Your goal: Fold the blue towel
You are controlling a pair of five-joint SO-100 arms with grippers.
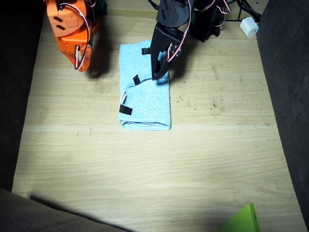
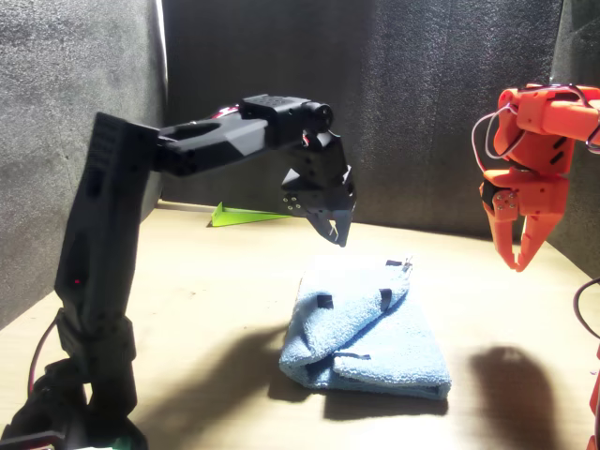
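The towel point(image 1: 145, 87) lies folded on the bench point(image 1: 145, 169), long axis running away from the arms; the left end effector point(image 2: 339, 234) hangs just above its far half, jaws together and empty; the right end effector point(image 1: 80, 65) hangs aside, slightly parted, farther off.

The blue towel point(image 1: 146, 92) lies folded on the counter point(image 1: 145, 169), the only low obstacle in the middle. The left hand point(image 2: 339, 230) hangs over the towel's far half, clear of the cloth in the front view, blocking a straight descent there. The right hand point(image 1: 80, 64) hangs beside the towel, with open counter between them. The towel's near half is uncovered from above. The near counter is free except for a green object point(image 1: 244, 220) at one corner. Dark walls point(image 2: 422, 94) close the sides.
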